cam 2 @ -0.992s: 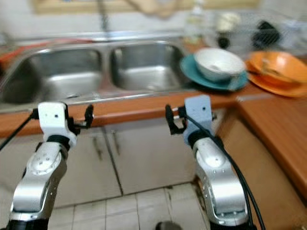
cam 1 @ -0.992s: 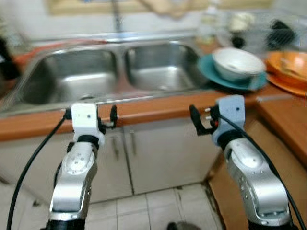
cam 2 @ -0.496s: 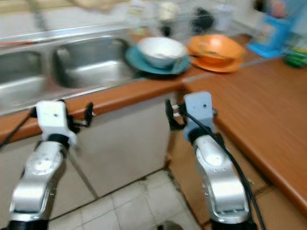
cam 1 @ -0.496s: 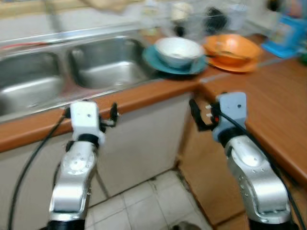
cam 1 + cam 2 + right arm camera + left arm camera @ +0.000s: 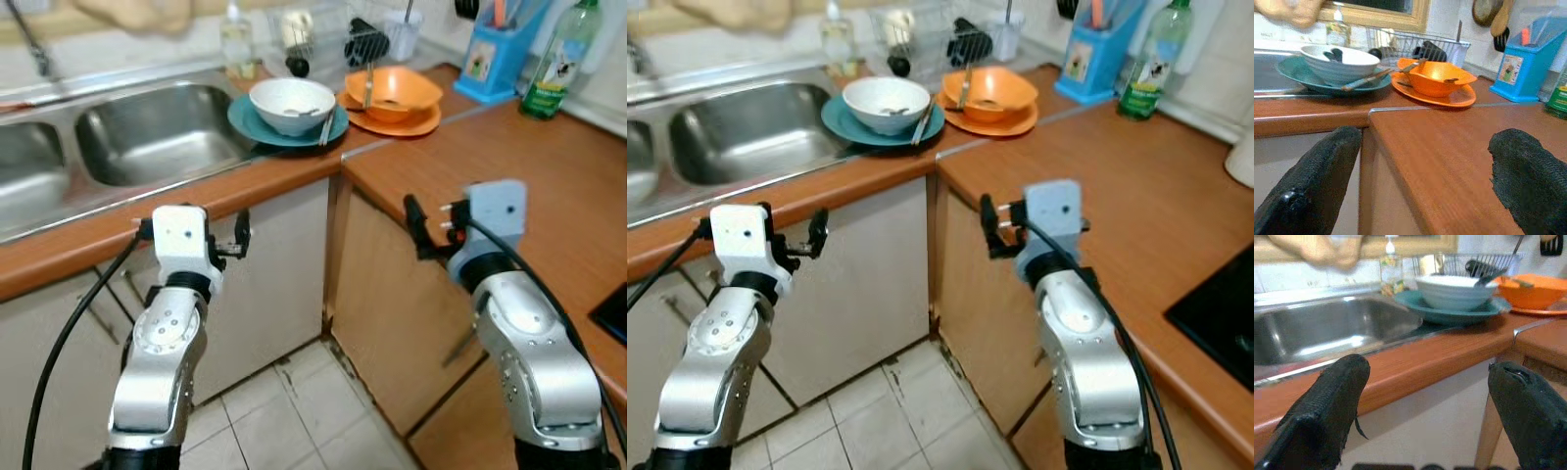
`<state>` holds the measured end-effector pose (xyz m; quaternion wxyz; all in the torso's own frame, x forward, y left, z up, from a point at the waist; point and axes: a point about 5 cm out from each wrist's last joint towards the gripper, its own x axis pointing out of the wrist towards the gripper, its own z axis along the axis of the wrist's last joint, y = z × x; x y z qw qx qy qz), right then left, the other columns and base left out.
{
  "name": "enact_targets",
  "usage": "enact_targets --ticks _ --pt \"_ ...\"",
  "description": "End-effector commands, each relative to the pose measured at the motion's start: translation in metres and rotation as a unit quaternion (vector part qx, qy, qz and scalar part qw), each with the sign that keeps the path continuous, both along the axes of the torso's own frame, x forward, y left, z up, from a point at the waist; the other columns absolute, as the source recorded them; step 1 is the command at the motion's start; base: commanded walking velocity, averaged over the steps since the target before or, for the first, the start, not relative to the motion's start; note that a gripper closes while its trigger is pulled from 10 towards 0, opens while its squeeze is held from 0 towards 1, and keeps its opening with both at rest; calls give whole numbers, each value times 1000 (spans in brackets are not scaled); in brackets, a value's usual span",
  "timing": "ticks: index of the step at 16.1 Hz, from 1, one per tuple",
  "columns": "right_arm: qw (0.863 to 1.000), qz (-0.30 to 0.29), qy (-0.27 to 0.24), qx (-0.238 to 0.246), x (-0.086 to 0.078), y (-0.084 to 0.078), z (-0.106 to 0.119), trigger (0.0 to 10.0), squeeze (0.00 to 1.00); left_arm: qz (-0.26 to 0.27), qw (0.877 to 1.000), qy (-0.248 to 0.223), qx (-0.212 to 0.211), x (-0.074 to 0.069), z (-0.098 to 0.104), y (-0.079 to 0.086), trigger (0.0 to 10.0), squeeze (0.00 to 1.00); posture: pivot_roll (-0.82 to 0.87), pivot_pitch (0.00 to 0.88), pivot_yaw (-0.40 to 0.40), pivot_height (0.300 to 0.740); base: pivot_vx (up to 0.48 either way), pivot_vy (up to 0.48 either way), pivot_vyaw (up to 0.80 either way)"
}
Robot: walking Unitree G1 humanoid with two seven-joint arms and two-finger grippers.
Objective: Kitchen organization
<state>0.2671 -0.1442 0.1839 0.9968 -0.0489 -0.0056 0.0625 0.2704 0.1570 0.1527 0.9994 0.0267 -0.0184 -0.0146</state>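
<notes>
A white bowl (image 5: 291,104) sits on a teal plate (image 5: 247,120) on the counter just right of the sink, with a utensil leaning on its rim. Beside it an orange bowl (image 5: 393,90) rests on an orange plate (image 5: 409,124), a utensil standing in it. My left gripper (image 5: 1425,401) is open and empty, held in front of the counter edge below the sink. My right gripper (image 5: 1422,171) is open and empty too, level with the wooden counter's corner (image 5: 1371,111) and short of the dishes.
A double steel sink (image 5: 147,132) lies at the left. Behind the dishes stand a wire dish rack (image 5: 328,34) and a soap bottle (image 5: 235,39). A blue utensil holder (image 5: 487,59) and a green bottle (image 5: 556,59) stand far right. The brown counter (image 5: 509,157) runs rightward over cabinets (image 5: 279,264).
The whole view has swung to the right, from the sink toward the counter corner and the dishes. Both arms keep the same raised pose with fingers apart.
</notes>
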Motion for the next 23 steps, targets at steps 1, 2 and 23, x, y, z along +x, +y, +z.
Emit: enact_targets --ticks 1,2,23 --pt "1000 10 -6 1 1 5 5 10000 0 -10 1000 -26 -4 0 11 1 10000 0 -83 0 31 740 0 0 0" --pt "1000 7 -11 -2 1 5 6 10000 0 -14 999 -30 -11 0 13 -1 10000 0 -83 0 31 740 240 0 0" --pt "993 109 -34 23 -4 27 22 10000 0 -8 1000 -26 -8 0 17 5 10000 0 -75 0 27 740 310 0 114"
